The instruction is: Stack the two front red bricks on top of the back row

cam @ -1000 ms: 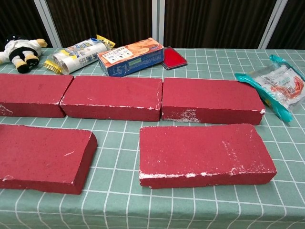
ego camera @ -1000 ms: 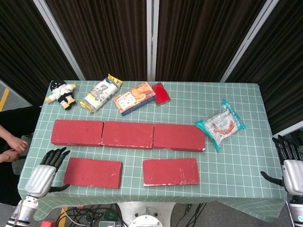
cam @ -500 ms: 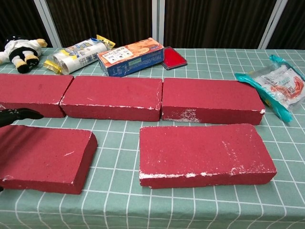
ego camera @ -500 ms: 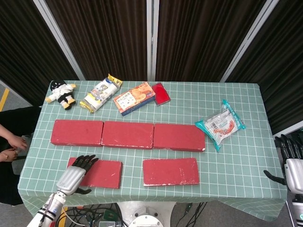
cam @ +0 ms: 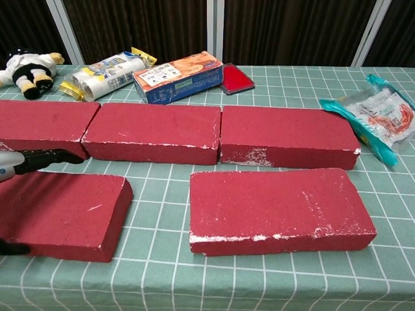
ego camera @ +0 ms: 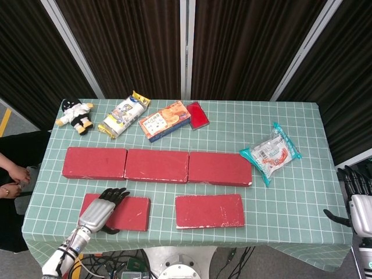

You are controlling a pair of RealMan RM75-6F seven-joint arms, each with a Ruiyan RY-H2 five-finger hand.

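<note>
Left hand spans the front left brick, fingers spread and gripping nothing, positioned for lifting; right hand waits open-fingered beside the surface.

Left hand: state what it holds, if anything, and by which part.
The left hand lies over the left end of the front left brick, fingers across its top; whether it already grips it cannot be told.

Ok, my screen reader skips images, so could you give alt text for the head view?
The robot's left hand reaches over the front-left red brick; three red bricks line the back row on the green checked table.
</note>
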